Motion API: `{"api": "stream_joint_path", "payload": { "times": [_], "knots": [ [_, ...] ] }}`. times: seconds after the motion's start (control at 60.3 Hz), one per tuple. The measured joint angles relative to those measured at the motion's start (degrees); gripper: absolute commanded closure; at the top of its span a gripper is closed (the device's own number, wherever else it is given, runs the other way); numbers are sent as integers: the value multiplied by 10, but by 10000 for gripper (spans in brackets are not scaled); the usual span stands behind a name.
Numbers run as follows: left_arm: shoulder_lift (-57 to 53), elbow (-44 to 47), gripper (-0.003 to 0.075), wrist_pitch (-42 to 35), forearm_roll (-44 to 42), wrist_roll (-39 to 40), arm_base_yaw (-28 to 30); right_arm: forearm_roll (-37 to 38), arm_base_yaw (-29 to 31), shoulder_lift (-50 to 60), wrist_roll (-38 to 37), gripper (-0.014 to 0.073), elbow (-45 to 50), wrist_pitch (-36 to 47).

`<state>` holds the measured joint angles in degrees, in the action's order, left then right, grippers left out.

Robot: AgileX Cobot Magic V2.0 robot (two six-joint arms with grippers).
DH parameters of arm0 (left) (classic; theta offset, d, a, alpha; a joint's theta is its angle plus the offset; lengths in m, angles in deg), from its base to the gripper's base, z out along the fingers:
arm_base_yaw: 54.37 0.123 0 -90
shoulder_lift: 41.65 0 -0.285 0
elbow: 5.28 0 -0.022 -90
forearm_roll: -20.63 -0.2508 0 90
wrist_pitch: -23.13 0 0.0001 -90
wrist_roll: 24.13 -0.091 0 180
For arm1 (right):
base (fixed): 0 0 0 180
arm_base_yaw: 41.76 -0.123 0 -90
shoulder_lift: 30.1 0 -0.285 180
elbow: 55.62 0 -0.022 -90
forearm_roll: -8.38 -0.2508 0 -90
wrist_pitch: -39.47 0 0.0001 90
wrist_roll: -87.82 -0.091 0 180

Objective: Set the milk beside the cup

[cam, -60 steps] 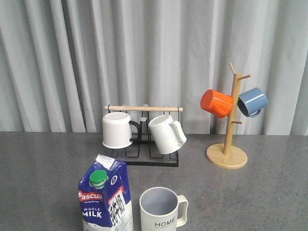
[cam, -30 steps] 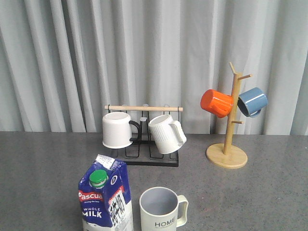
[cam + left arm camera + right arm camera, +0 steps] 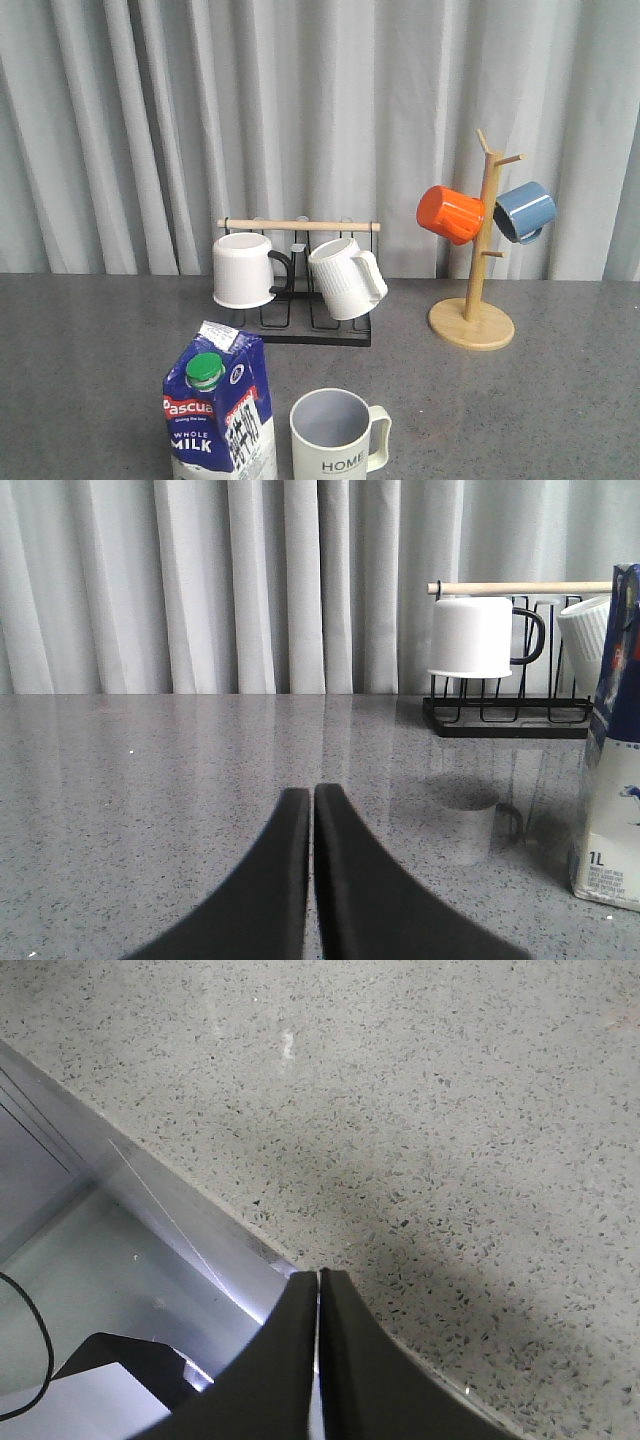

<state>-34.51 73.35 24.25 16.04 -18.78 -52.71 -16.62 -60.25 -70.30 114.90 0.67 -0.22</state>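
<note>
The milk [image 3: 219, 410], a blue and white carton with a green cap, stands upright at the front of the grey table, just left of the cream "HOME" cup [image 3: 338, 435], a small gap between them. Part of the carton also shows in the left wrist view [image 3: 612, 770]. My left gripper [image 3: 312, 792] is shut and empty, low over the table, well off to the carton's side. My right gripper [image 3: 320, 1274] is shut and empty over the table's edge. Neither gripper shows in the front view.
A black wire rack [image 3: 300, 325] with a wooden bar holds a plain white mug [image 3: 243, 270] and a ribbed white mug [image 3: 345, 278] behind the milk. A wooden mug tree [image 3: 472, 320] at the back right carries an orange mug [image 3: 450, 214] and a blue mug [image 3: 524, 211].
</note>
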Motion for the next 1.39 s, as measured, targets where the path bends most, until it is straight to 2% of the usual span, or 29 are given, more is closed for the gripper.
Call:
{"api": "stream_joint_path", "payload": {
  "times": [0.464, 0.663, 0.829, 0.962, 1.045, 1.161, 1.277, 1.393],
  "knots": [
    [0, 0, 727, 0, 0, 0, 0, 0, 0, 0, 0, 599, 0, 0],
    [0, 0, 727, 0, 0, 0, 0, 4, 4, 52, 3, 599, 9, 9],
    [0, 0, 727, 0, 0, 0, 0, 25, 42, 131, 5, 599, 69, 91],
    [0, 0, 727, 0, 0, 0, 0, 57, 69, 202, -13, 599, 122, 199],
    [0, 0, 727, 0, 0, 0, 0, 121, 73, 236, -69, 599, 156, 257],
    [0, 0, 727, 0, 0, 0, 0, 262, 75, 276, -228, 599, 197, 306],
    [0, 0, 727, 0, 0, 0, 0, 393, 75, 304, -394, 599, 223, 318],
    [0, 0, 727, 0, 0, 0, 0, 446, 83, 319, -484, 599, 224, 323]
  ]
}}
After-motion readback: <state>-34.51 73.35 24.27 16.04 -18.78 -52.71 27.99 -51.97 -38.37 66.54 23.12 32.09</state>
